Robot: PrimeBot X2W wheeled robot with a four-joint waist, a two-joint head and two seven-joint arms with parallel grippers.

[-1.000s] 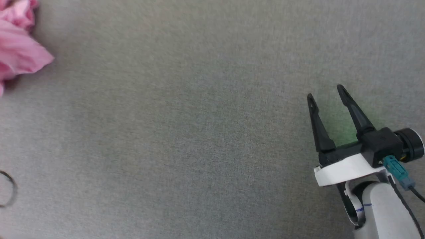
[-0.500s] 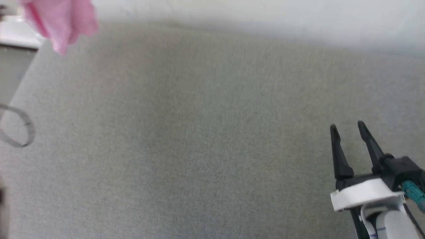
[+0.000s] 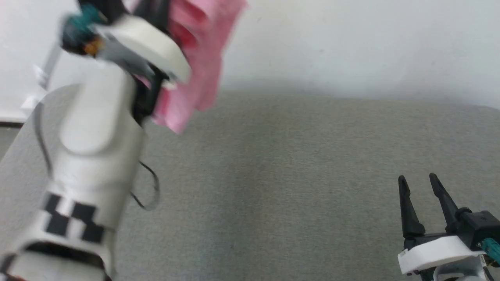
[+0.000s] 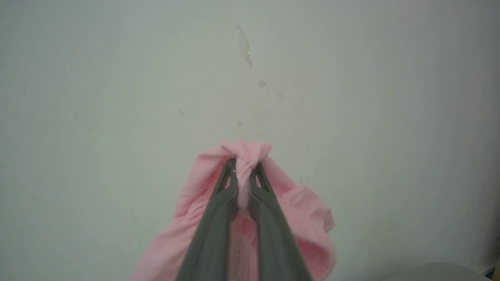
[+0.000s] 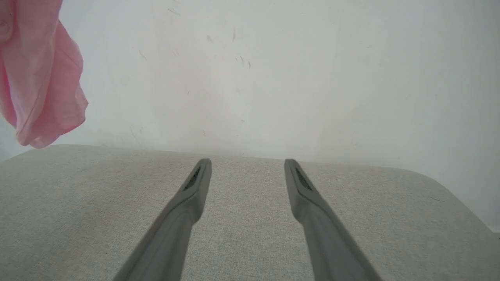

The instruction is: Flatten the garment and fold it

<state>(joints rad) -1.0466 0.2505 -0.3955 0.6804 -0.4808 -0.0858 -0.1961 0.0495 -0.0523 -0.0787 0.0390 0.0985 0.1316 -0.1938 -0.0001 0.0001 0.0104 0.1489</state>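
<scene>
- High at the left of the head view, the left arm [image 3: 97, 128] slants up from the lower corner. Its pale forearm is blurred, and its wrist shows against the white wall [image 3: 351, 39] above the far edge of the grey cloth surface [image 3: 293, 175].
- The left gripper [image 4: 245, 168] points toward the wall. Its two dark fingers lie almost together, pinching a bunched fold of the pink garment [image 4: 304, 218] between their tips.
- The garment hangs in the air from that pinch, draping loosely down both sides of the fingers. In the right wrist view it shows at the upper left, in front of the wall.
- Low at the right of the head view, the right arm [image 3: 449, 253] is held well above the surface, and the right gripper [image 3: 417, 178] points toward the wall.
- The right gripper's fingers [image 5: 187, 207] are spread wide and empty, well apart from the garment.
</scene>
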